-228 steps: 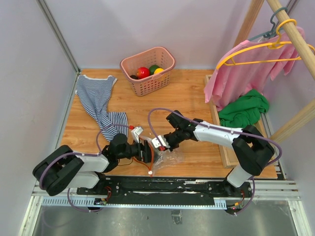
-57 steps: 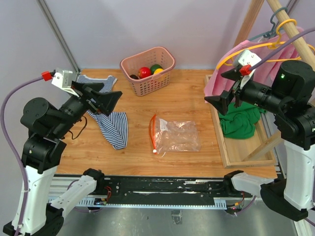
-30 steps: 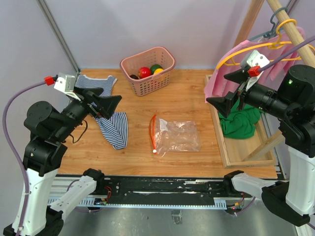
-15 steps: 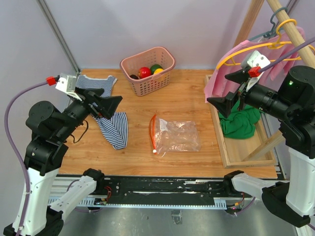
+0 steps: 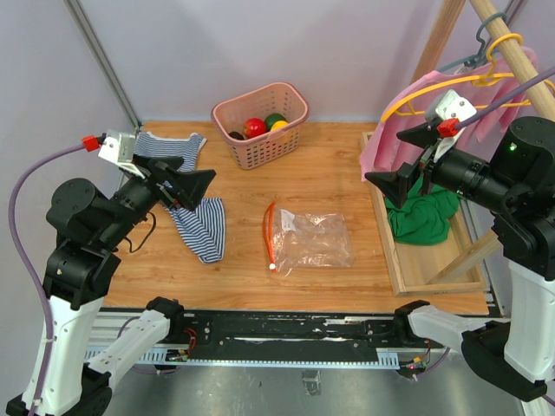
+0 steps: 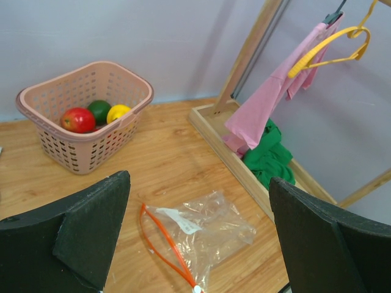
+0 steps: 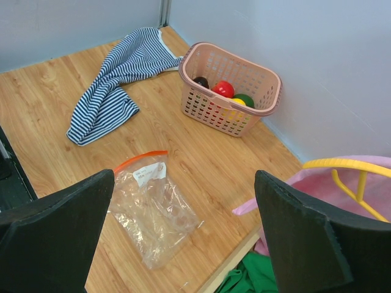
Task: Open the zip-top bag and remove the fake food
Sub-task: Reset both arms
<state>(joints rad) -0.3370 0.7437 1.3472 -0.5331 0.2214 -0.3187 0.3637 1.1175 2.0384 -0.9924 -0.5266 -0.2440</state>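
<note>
Zip-top bag [image 5: 312, 241], top view: flat, apparently empty, mid-width near the front edge; fake food [image 5: 260, 126] in the pink basket [image 5: 260, 152] at the back edge. Left gripper [image 5: 184, 176] and right gripper [image 5: 401, 161] hang high, jaws spread. Left wrist: zip strip [image 6: 166, 244] faces the left edge. Right wrist: bare wood rings the bag (clothes rack [image 7: 223, 259] crowds the right edge); retreat best kept high, inboard.

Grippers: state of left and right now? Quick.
Left gripper: open, holding nothing.
Right gripper: open, holding nothing.
</note>
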